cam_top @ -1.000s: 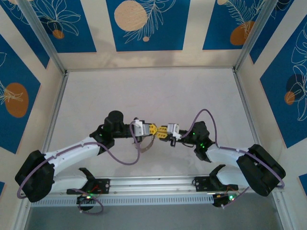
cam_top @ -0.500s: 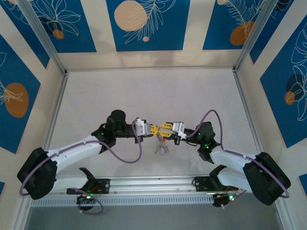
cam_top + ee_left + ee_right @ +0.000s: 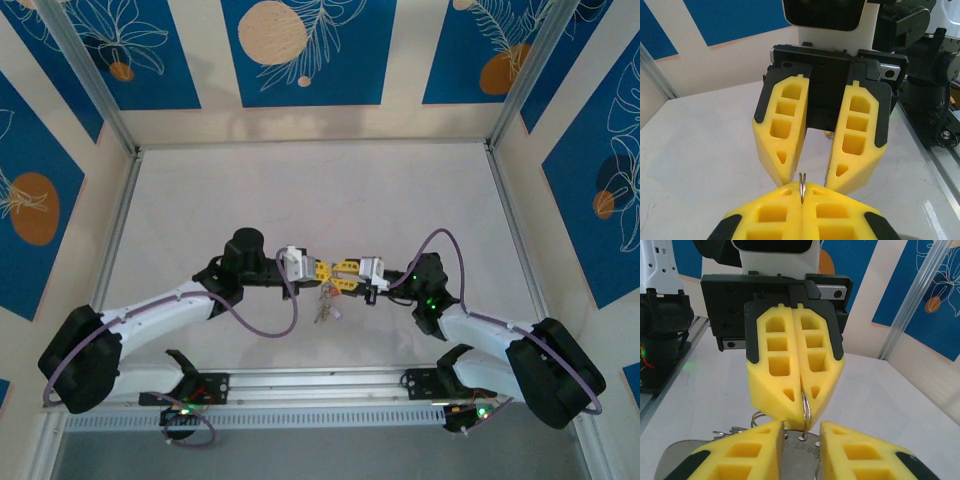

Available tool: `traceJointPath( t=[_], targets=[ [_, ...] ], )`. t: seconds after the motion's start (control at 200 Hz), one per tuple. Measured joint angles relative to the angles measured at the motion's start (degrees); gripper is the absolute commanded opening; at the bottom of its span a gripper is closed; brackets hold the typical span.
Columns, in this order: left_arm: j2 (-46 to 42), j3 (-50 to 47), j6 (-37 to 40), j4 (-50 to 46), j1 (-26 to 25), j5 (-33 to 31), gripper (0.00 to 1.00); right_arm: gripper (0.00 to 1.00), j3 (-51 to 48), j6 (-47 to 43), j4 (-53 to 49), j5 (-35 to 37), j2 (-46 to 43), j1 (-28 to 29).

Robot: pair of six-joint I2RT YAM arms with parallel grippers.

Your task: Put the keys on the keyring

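**Student:** Where does the keyring sit relative to the two grippers?

**Instructor:** It sits at the centre of the overhead view, where the two tools meet tip to tip above the table (image 3: 300,190). The left gripper (image 3: 800,406) is fully closed and pinches the keyring (image 3: 807,414) at its very fingertips. The wire emerges from the seam between the yellow fingers. The right gripper (image 3: 802,432) faces it with its fingers parted by a moderate gap. The free part of the ring dips into that gap, and neither finger visibly clamps it.

**Student:** Which way does the ring run?

**Instructor:** In the left wrist view it appears edge-on, as two thin wires side by side. They stand upright in the lower middle of the frame, in line with the seam of the closed fingers. In the right wrist view it reads as a narrow loop whose long axis runs from top to bottom. It curves down from the left gripper's tips toward the lower centre.

**Student:** And the keys?

**Instructor:** The keys (image 3: 324,306) form a small bunch just below the meeting point in the overhead view, toward the bottom of the frame. They hang free above the table, but their head colours are too small to read. In the right wrist view, thin metal shafts and a small wire loop show at the lower left. A flat engraved metal piece (image 3: 799,455) lies between the right gripper's fingers at the bottom edge.
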Motion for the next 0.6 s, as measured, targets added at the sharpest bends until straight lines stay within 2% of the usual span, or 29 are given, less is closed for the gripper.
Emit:
traceJointPath(
  t=[0.1, 0.26, 0.34, 0.395, 0.52, 0.6],
  targets=[
    [0.0, 0.1, 0.2, -0.3, 0.0, 0.6, 0.0, 0.26, 0.2, -0.1, -0.7, -0.6, 0.0, 0.0],
    [0.8, 1.2, 0.6, -1.1, 0.1, 1.2, 0.0, 0.18, 0.9, -0.4, -1.3, -1.2, 0.2, -0.5],
    [0.9, 1.2, 0.6, -1.5, 0.2, 1.2, 0.0, 0.08, 1.0, -0.3, -1.2, -1.1, 0.9, -0.5],
    [1.0, 1.4, 0.9, -2.3, 0.4, 1.2, 0.1, 0.0, 1.2, -0.7, -1.3, -1.0, 1.2, -0.6],
    [1.0, 3.4, 3.5, -6.1, 0.5, 0.6, 0.28, 0.0, 1.2, -0.8, -1.5, -0.5, 1.5, -0.5],
    [0.6, 5.1, 6.1, -9.7, 0.5, -0.4, 0.33, 0.0, 1.2, -1.2, -2.6, 0.7, 1.4, -0.3]
  ],
)
